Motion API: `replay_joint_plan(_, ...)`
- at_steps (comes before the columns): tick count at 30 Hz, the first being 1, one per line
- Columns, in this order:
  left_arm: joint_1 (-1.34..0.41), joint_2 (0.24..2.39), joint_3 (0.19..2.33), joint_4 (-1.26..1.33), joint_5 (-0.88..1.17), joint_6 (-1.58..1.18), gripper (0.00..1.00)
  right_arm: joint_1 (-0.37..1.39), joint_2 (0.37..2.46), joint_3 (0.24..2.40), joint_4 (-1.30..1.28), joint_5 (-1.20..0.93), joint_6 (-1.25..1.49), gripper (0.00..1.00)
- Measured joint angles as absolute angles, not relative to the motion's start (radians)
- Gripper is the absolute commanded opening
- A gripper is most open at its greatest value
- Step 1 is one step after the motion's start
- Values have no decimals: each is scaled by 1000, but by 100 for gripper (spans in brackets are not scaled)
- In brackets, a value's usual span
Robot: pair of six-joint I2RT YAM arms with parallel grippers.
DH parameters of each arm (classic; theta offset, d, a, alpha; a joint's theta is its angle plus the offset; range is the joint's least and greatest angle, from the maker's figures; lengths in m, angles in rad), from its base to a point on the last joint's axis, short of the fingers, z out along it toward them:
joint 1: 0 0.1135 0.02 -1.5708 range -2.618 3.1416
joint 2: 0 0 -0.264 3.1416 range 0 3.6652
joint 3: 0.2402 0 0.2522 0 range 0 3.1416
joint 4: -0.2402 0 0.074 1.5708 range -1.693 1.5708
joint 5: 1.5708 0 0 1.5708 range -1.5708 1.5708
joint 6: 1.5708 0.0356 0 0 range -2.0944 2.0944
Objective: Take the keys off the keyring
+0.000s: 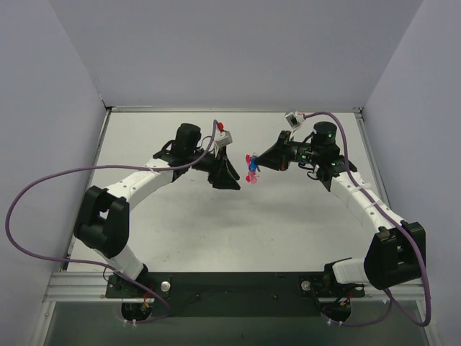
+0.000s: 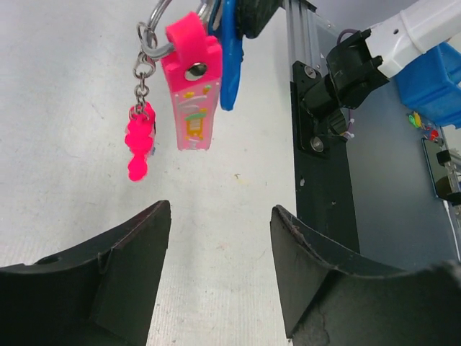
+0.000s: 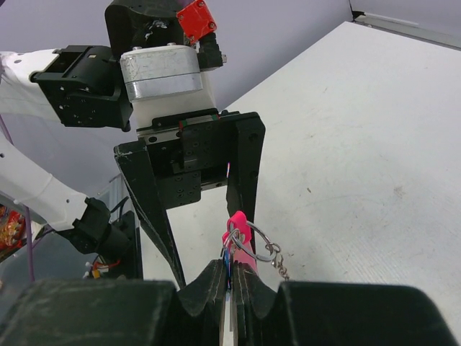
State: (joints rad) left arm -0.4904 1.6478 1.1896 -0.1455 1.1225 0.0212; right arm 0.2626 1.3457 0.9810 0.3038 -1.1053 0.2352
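Pale grey table (image 1: 216, 231) lies under both arms, with grey walls (image 1: 238, 50) on three sides; the left gripper (image 2: 220, 213) has its jaws well apart and nothing between them; just ahead of its tips and above the gap hang the keys (image 2: 205, 79), clear of the surface; the pink key (image 2: 191, 94) faces this tool, and the blue key (image 2: 229, 65) sits behind it, its head hidden by the dark fingers that hold the bunch; on the far side from the blue key, a short chain (image 2: 142, 72) drops from the keyring (image 2: 154, 36) to a blurred pink charm (image 2: 138, 144); the ring's top is cut off; the right gripper (image 3: 230, 272) is pressed together on the keys, so only a pink tip and the wire loop show past its fingers; bare table spreads beneath; off to the left tool's right, the surface ends at a black plate (image 2: 317, 122) and the right arm's base.
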Motion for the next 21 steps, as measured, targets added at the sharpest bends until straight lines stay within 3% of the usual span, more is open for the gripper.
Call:
replay_joint_plan(8, -493, 1648, 1190, -139, 1021, 12, 77, 275, 1346, 979, 303, -1103, 235, 0)
replay_joint_plan(21, -558, 1648, 1198, -142, 892, 43, 82, 296, 1346, 979, 286, -1088, 226, 0)
